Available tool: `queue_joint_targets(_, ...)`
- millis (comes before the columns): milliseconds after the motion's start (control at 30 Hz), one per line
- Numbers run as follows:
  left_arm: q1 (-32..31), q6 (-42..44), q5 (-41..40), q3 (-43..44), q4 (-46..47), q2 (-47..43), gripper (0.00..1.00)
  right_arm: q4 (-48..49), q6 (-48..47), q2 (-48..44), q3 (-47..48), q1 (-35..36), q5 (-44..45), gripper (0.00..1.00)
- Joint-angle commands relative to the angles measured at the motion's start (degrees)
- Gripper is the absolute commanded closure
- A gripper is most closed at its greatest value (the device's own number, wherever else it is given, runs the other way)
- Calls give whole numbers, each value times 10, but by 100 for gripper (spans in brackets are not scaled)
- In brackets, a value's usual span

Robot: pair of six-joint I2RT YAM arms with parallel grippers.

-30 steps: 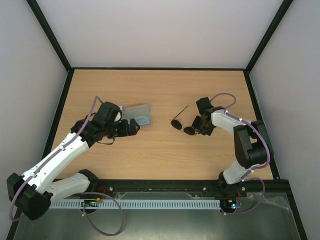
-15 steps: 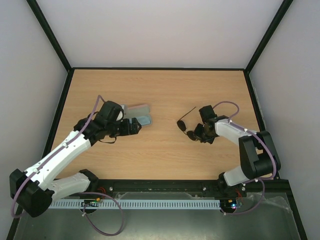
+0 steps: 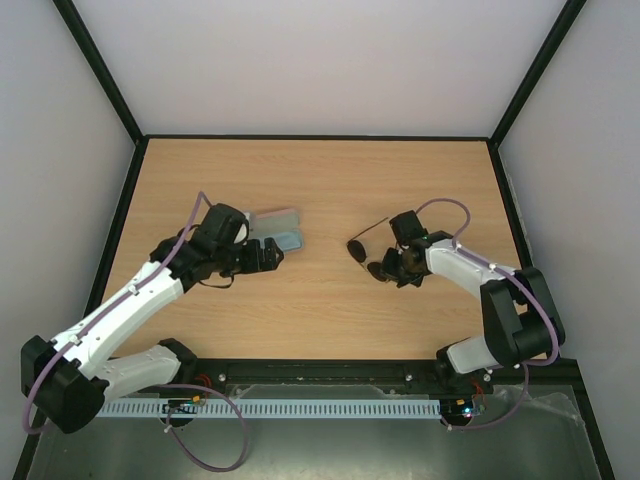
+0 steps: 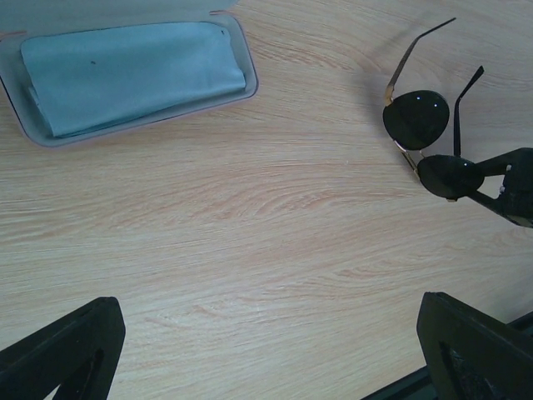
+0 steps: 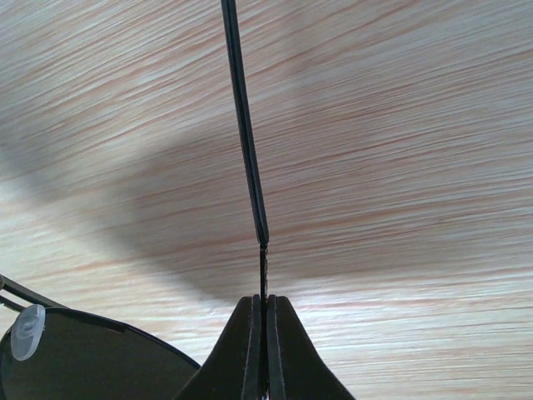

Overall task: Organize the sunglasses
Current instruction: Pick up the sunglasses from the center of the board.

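The sunglasses (image 3: 366, 257), with two dark oval lenses and a thin wire frame, are just right of the table's middle. My right gripper (image 3: 396, 264) is shut on one slim arm of them (image 5: 246, 142); a dark lens (image 5: 83, 362) shows at the lower left of the right wrist view. My left gripper (image 3: 267, 255) is open and empty, right beside the near side of the open light grey case (image 3: 272, 217). In the left wrist view the sunglasses (image 4: 416, 121) lie at the right and the case (image 4: 241, 87) at the top left, with the light blue cloth (image 4: 133, 71) inside it.
Black frame rails border the wooden table (image 3: 320, 180) at the back and sides. A black rail (image 3: 330, 372) runs along the near edge by the arm bases. A right finger (image 4: 512, 192) reaches in beside the lenses.
My right gripper swung right with the sunglasses, then came back slightly left. The left arm has hardly moved.
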Motion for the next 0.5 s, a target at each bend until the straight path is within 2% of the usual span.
queue_joint_targets(0,-2,-5,4,-11,6,1,1,-43,-29,4,23,34,1,99)
queue_joint_targets(267,-3,-4,1,-14,8,3,1,-85,-41,15,51,135,33,99)
queue_joint_targets(467,-2,1,7,-18,13,11,1,-98,-48,-14,47,196,50,99)
